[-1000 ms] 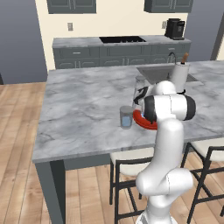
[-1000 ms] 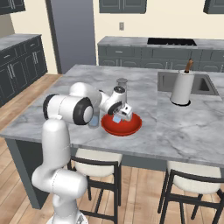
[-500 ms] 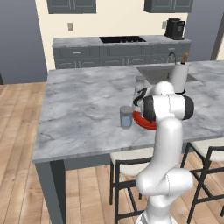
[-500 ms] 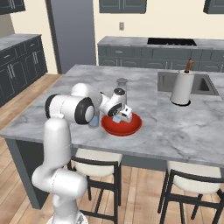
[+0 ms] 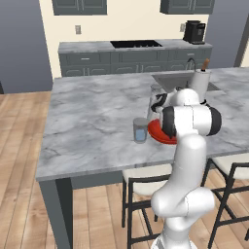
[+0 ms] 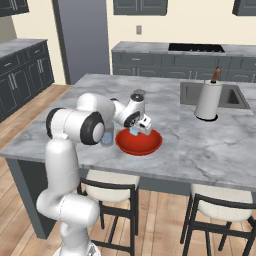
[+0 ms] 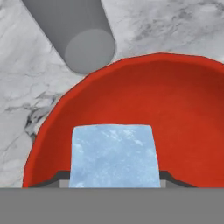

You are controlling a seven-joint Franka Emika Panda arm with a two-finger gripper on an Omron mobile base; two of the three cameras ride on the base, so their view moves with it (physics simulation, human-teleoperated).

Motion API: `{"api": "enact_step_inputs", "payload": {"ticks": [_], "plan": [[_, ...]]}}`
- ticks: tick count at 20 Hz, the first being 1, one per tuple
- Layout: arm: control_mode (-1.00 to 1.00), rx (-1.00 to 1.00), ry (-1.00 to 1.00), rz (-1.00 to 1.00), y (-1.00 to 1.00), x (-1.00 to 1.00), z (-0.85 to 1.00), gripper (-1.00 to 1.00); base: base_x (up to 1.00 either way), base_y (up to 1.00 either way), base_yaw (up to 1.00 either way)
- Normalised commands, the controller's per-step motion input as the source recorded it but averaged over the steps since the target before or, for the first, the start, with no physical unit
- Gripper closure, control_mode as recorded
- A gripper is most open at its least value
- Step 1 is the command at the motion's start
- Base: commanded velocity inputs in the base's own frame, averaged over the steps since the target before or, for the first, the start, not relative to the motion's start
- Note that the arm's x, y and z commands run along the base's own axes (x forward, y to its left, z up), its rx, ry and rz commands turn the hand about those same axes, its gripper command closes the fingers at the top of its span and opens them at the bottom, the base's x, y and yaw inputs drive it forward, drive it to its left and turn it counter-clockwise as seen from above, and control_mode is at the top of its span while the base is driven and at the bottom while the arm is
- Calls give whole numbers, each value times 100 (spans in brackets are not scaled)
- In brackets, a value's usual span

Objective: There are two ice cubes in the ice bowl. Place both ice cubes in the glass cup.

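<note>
The marbled grey tabletop spans the middle of both base views. At its near edge sits the red ice bowl, centre of the right base view. The glass cup stands just left of the bowl in the left base view. The pincer hovers over the bowl, pinching an ice cube, low centre in the hand view.

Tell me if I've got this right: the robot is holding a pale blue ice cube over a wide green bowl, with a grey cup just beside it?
Nearly. The bowl is red, not green, as the hand view shows. The gripper does hold the ice cube over it, beside the grey cup.
</note>
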Motion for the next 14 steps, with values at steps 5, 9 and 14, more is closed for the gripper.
{"api": "enact_step_inputs", "payload": {"ticks": [5,9,14], "plan": [[-100,0,18,-3,13,-47,100,100,0,0,0],[-100,0,29,-1,70,-10,61,100,0,0,0],[-100,0,27,0,99,0,28,100,0,0,0]]}}
